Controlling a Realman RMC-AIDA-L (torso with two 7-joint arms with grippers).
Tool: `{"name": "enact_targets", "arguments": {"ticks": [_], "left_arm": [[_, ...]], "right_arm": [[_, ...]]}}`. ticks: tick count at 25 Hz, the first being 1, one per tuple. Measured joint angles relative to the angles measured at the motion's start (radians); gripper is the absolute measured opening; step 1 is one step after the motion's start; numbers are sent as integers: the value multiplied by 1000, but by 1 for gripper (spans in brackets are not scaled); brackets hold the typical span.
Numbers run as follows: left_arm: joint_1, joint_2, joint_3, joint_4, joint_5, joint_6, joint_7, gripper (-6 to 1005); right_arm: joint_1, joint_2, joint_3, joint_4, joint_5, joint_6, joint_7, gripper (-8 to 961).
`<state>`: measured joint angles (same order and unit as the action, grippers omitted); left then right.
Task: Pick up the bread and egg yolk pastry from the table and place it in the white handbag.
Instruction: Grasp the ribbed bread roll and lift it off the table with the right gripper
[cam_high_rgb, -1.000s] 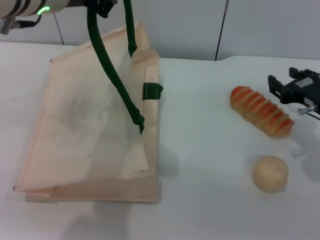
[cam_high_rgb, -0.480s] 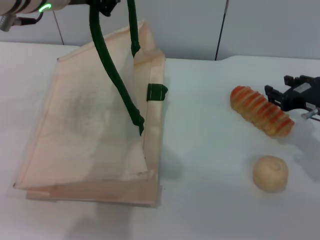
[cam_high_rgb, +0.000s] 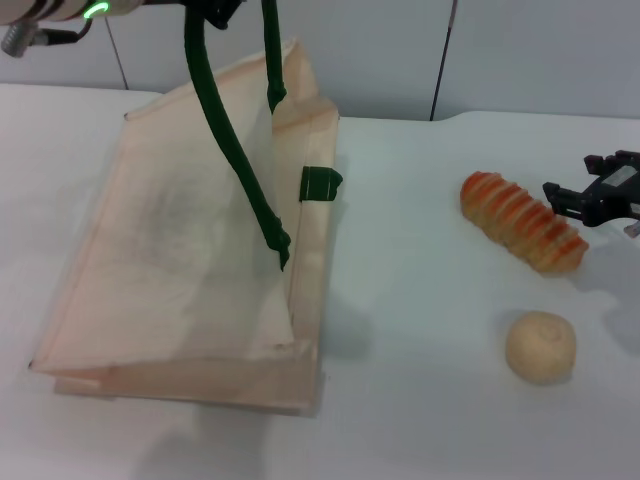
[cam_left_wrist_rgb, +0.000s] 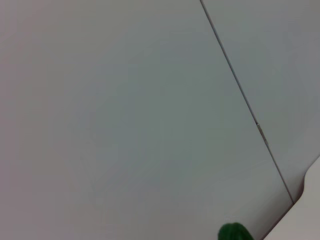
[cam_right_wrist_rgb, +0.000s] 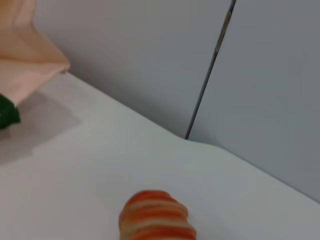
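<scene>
The white handbag (cam_high_rgb: 170, 260) lies on the table's left half, its mouth side raised by the dark green handles (cam_high_rgb: 225, 130). They run up to my left gripper (cam_high_rgb: 212, 8) at the top edge, which is shut on them. The bread (cam_high_rgb: 522, 222), a tan loaf with orange stripes, lies on the right; its end also shows in the right wrist view (cam_right_wrist_rgb: 157, 217). Just beyond the loaf's far right end, my right gripper (cam_high_rgb: 572, 180) is open and empty. The egg yolk pastry (cam_high_rgb: 540, 346), a pale ball, sits nearer the front, below the loaf.
A white table (cam_high_rgb: 410, 300) carries everything, with a grey panelled wall (cam_high_rgb: 520, 50) behind it. A corner of the bag (cam_right_wrist_rgb: 25, 55) and a green tab (cam_right_wrist_rgb: 7, 114) show in the right wrist view. A green handle tip (cam_left_wrist_rgb: 234, 232) shows in the left wrist view.
My right gripper has come down a little, close to the loaf. The left arm has pulled the handles a little higher and rightward, lifting the bag's mouth further.
</scene>
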<state>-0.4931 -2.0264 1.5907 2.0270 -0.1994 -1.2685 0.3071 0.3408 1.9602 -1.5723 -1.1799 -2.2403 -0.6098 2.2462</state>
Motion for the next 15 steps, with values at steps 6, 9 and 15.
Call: {"name": "enact_targets", "arguments": {"ticks": [6,9,15], "left_arm": [[-2,0,0,-1,1,0,0,124],[-3,0,0,-2,0,0,0,124],[-5,0,0,-4,0,-1,0,124]], "right_arm": [[56,47,90,1,-163,-109,12,673],[82,59,108,11,-217,-141,19,815],[115,60,102,17,-246,-195,26,843]]}}
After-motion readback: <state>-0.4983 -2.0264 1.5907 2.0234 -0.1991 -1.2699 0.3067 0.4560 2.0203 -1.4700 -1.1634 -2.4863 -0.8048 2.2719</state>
